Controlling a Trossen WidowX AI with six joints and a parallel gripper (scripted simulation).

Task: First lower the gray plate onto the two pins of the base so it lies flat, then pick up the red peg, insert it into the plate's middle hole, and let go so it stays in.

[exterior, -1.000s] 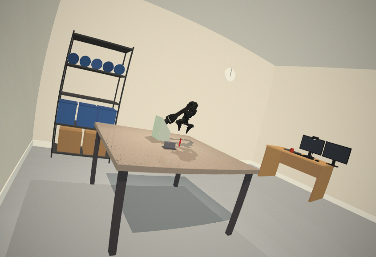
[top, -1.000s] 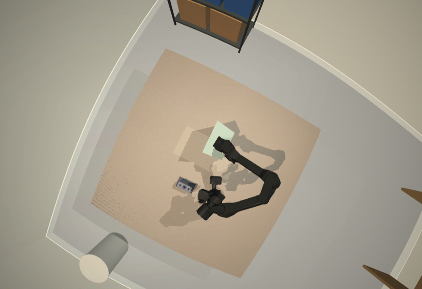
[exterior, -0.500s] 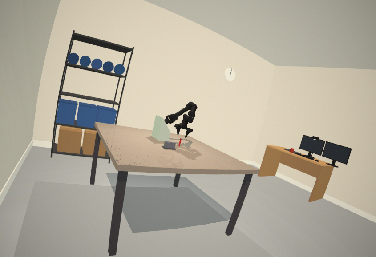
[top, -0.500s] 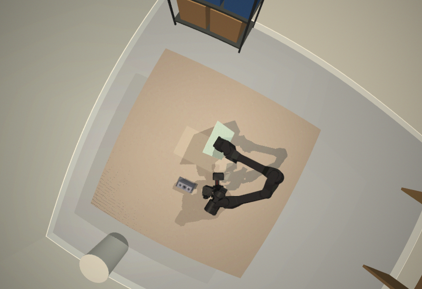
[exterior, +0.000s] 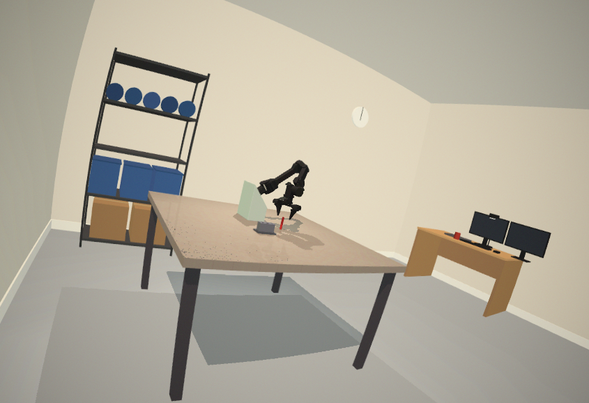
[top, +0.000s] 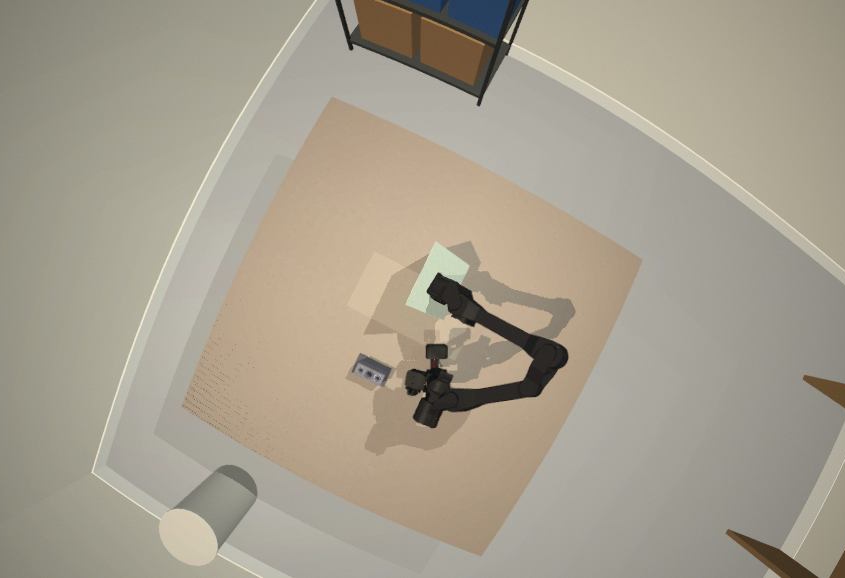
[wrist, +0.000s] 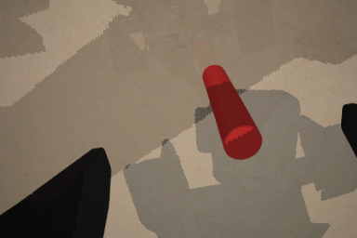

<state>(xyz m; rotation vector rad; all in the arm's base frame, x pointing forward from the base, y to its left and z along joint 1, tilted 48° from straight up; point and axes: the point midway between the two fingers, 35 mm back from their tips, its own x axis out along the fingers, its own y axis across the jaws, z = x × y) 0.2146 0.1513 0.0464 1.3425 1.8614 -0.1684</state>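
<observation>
Top view: arm (top: 505, 327) folded over the table (top: 539, 286); gripper (top: 430, 371) pointing down, just right of the plate (top: 369, 371), which lies on the base with three holes showing (pins themselves too small to confirm); a sliver of red peg (top: 431, 368) visible under the wrist. Exterior view: gripper (exterior: 286, 212) hovering above the peg (exterior: 281, 223), which stands upright on the table (exterior: 238, 247), just beside the plate (exterior: 265, 228) and apart from it; fingers spread, nothing between them. Wrist view: peg (wrist: 231, 113) seen nearly end-on, right of centre, between one dark finger (wrist: 59, 218) at lower left and the edge of the other at far right; jaws wide open and empty. Step in hand, as judged: approach for the peg pick, plate apparently seated. Handling notes: shift sideways to centre the peg between the fingers before descending (it sits closer to the right one); come down vertically so neither tip knocks it over; grip on the upper part, leaving the lower end free for the middle hole; close gently and keep it upright.
</observation>
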